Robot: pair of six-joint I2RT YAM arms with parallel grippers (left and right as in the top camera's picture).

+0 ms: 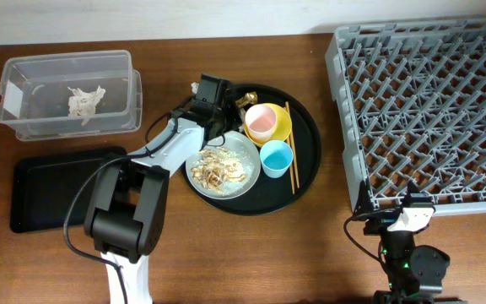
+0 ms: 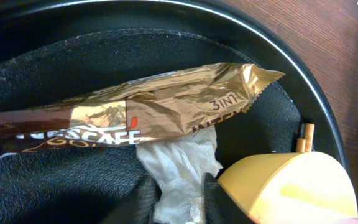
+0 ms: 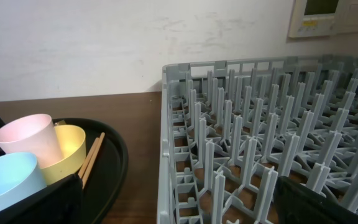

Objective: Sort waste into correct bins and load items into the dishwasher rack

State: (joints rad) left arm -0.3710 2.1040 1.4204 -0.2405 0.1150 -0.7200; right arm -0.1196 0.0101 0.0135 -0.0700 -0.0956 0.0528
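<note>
My left gripper [image 1: 212,91] is over the back left of the round black tray, its fingers [image 2: 180,198] closing on crumpled white paper [image 2: 182,168]. A brown and gold wrapper [image 2: 154,109] lies just beyond it, also showing in the overhead view [image 1: 245,100]. The pink cup [image 1: 261,121] stands in the yellow bowl [image 1: 282,128], next to the blue cup [image 1: 277,158]. The grey-green plate [image 1: 245,150] holds flaky food scraps [image 1: 218,169]. Chopsticks [image 1: 291,148] lie on the tray's right side. My right gripper [image 3: 179,214] is open and empty at the near left corner of the grey rack [image 1: 429,110].
The clear box [image 1: 24,80] at the back left holds a piece of crumpled paper [image 1: 84,100]. The shallow black rectangular tray [image 1: 53,190] lies in front of it. The round black tray [image 1: 309,160] sits between these bins and the rack.
</note>
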